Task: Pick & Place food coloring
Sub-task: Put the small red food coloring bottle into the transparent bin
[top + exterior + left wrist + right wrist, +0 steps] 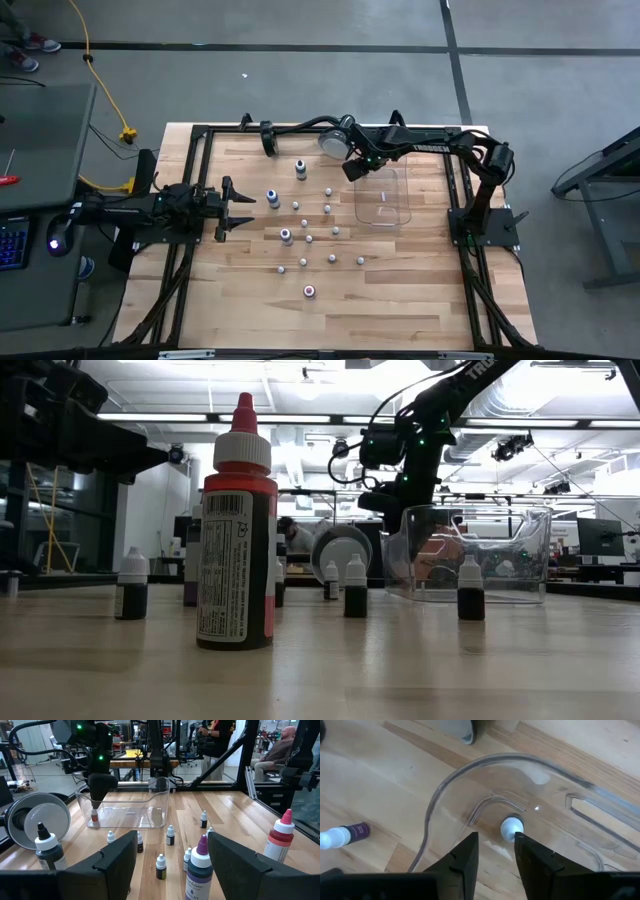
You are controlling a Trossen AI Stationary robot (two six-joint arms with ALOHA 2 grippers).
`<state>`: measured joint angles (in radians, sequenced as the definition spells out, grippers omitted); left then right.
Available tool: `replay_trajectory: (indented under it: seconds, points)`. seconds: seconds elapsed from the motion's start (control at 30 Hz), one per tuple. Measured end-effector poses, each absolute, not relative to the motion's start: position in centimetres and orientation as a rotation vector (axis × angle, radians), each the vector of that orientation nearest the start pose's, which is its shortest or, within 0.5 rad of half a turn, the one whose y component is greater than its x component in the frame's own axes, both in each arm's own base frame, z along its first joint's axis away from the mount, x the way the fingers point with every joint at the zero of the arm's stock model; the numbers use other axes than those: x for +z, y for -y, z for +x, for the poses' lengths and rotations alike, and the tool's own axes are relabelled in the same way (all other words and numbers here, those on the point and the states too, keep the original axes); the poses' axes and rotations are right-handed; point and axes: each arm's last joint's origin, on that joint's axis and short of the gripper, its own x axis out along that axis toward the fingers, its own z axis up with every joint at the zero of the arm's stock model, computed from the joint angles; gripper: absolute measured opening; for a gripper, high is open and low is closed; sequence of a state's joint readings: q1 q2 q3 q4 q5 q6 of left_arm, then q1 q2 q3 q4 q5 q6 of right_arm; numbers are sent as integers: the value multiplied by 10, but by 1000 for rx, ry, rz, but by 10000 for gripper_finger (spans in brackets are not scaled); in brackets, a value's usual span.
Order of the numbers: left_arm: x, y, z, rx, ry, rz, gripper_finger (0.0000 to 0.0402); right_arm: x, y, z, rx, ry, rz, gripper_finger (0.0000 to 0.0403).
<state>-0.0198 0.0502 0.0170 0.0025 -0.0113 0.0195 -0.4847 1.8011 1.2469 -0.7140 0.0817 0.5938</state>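
Many small dropper bottles with white caps stand scattered on the wooden table [250,290], among them a blue one [272,197] and a taller red one [237,530]. My right gripper [352,170] points down into the far left corner of the clear tray [400,215]. Its fingers are narrowly open [496,840]. Just below their tips a small red bottle [94,818] stands upright on the tray floor, its white cap [511,827] off toward one finger. My left gripper [240,207] waits open at the table's left side, level, facing the bottles [172,855]. My right gripper comes at the red bottle from above, pointing down, with its tips right over the white cap [94,812]. The cap lies off-centre by one finger [520,845] and shows whole. I cannot tell whether the fingers touch it.
A round silver lamp head [333,140] on a black gooseneck sits at the far edge, beside the tray's corner. A small purple bottle [345,834] stands on the wood outside the tray wall [440,805]. Black frame rails border the table. A person sits beyond the table [277,750].
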Motion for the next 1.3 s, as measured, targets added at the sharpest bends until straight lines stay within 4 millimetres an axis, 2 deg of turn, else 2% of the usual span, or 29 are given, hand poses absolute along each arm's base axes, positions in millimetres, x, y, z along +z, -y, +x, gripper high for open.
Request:
replay_trajectory:
  seconds: [0.47,0.77,0.9,1.07,1.3]
  points:
    - [166,2,100,-9,-31,20,239,195,166,304,-899,-1079,732,155]
    - [166,2,100,-9,-31,20,239,234,157,285,-927,-1018,708,174]
    - [166,2,100,-9,-30,20,239,261,144,277,-867,-938,709,177]
    - [166,2,100,-9,-31,20,239,295,117,266,-774,-843,667,178]
    - [166,2,100,-9,-31,20,239,325,73,251,-609,-805,560,179]
